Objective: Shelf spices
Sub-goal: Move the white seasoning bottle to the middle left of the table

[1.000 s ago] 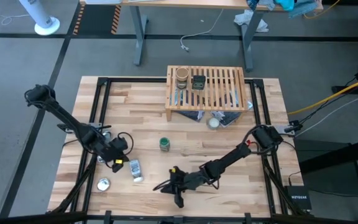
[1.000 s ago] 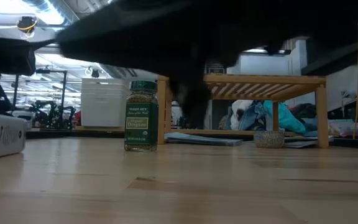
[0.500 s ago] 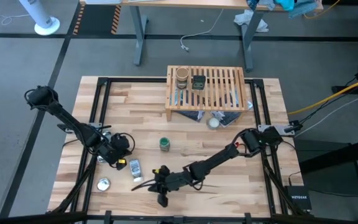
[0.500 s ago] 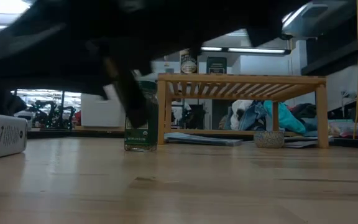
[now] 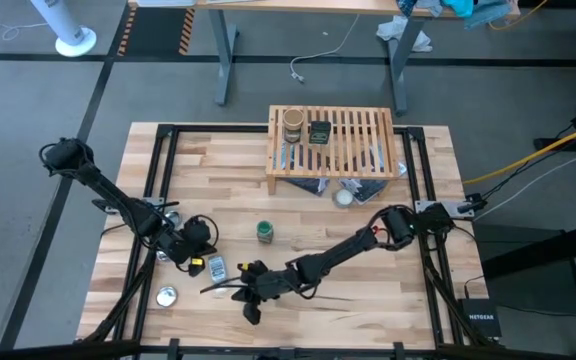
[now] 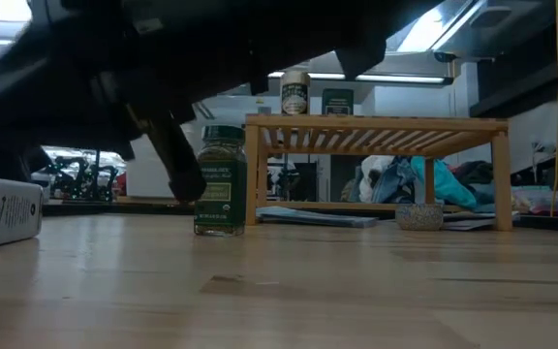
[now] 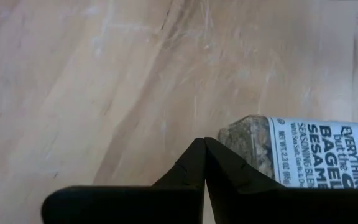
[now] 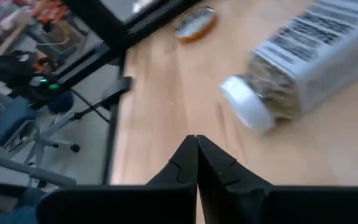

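The clear white-capped jar (image 5: 215,267) lies on its side on the table, cap toward the near edge. My left gripper (image 7: 204,144) is shut, right beside the jar's bottom end (image 7: 232,134). My right gripper (image 8: 196,140) is shut and low over the table, a little short of the jar's white cap (image 8: 247,109). The green-lidded jar (image 5: 265,232) stands upright mid-table. On the slatted shelf (image 5: 353,140) stand the tan-brown jar (image 5: 292,125) and the dark tin (image 5: 319,131). My left gripper's shut fingers (image 7: 219,158) stand against or just beside the lying jar's bottom end; I cannot tell whether they touch it. My right gripper touches nothing.
A silver-topped round piece lies at the near left (image 5: 166,295) and a squat speckled jar stands in front of the shelf. Papers lie under the shelf (image 6: 313,215). Black frame rails (image 5: 158,170) run along the table's left and right sides.
My right gripper has swept along the near part of the table toward its left edge, stretching out toward the lying jar's cap, and has stayed shut.
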